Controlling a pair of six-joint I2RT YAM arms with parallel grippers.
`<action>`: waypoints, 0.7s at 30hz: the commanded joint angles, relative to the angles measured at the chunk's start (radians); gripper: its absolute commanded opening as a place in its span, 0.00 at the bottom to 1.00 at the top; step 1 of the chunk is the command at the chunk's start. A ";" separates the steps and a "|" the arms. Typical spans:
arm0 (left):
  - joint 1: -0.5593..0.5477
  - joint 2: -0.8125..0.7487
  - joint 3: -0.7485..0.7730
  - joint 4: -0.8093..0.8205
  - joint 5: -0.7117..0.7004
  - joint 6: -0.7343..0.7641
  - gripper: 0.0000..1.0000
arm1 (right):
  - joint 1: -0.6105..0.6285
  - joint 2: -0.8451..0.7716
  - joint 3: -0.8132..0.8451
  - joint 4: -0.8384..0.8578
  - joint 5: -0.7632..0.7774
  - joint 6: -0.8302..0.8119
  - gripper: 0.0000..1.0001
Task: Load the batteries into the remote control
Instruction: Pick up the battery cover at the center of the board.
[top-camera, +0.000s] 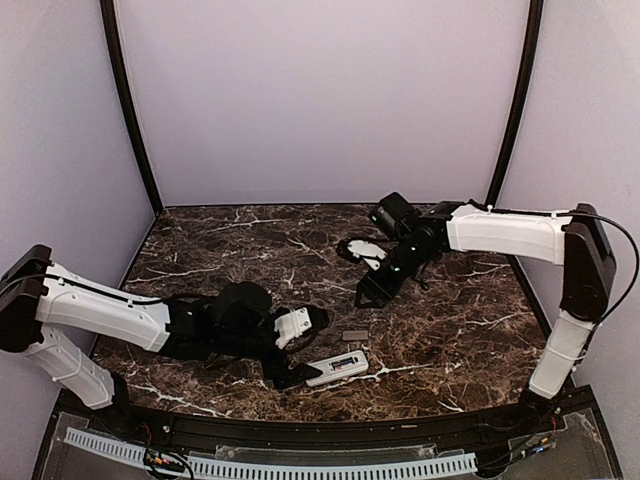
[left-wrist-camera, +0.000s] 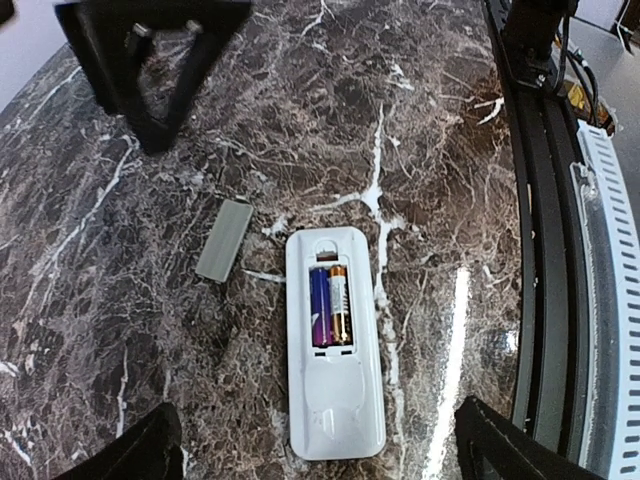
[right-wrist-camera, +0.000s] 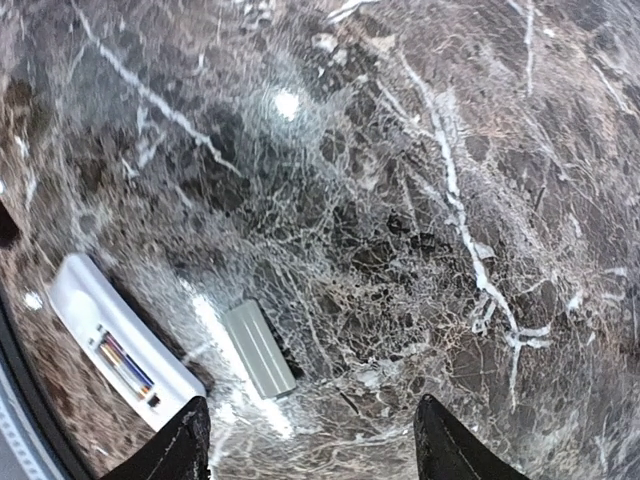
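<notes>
left gripper (left-wrist-camera: 318, 452) spread above remote control (left-wrist-camera: 335, 405) (batteries (left-wrist-camera: 331, 305) seated) | right gripper (right-wrist-camera: 315, 445) spread | table edge (left-wrist-camera: 500, 260) nearby

No text, brand or number can be read in any view. Batteries (left-wrist-camera: 331, 305) seated in the back of the remote control (left-wrist-camera: 334, 400): purple and gold wrappers, any print too small to make out. Remote's white back shows no legible marking. Small grey cover piece (left-wrist-camera: 224, 239) beside it: plain face.
</notes>
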 joint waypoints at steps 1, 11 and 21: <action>0.004 -0.104 -0.045 -0.025 -0.029 -0.044 0.95 | 0.016 0.017 -0.056 0.004 0.043 -0.319 0.67; 0.005 -0.121 -0.062 0.007 -0.051 -0.033 0.98 | 0.074 0.122 -0.132 0.077 0.073 -0.415 0.63; 0.005 -0.118 -0.062 0.001 -0.060 -0.028 0.97 | 0.079 0.226 -0.094 -0.005 0.140 -0.418 0.47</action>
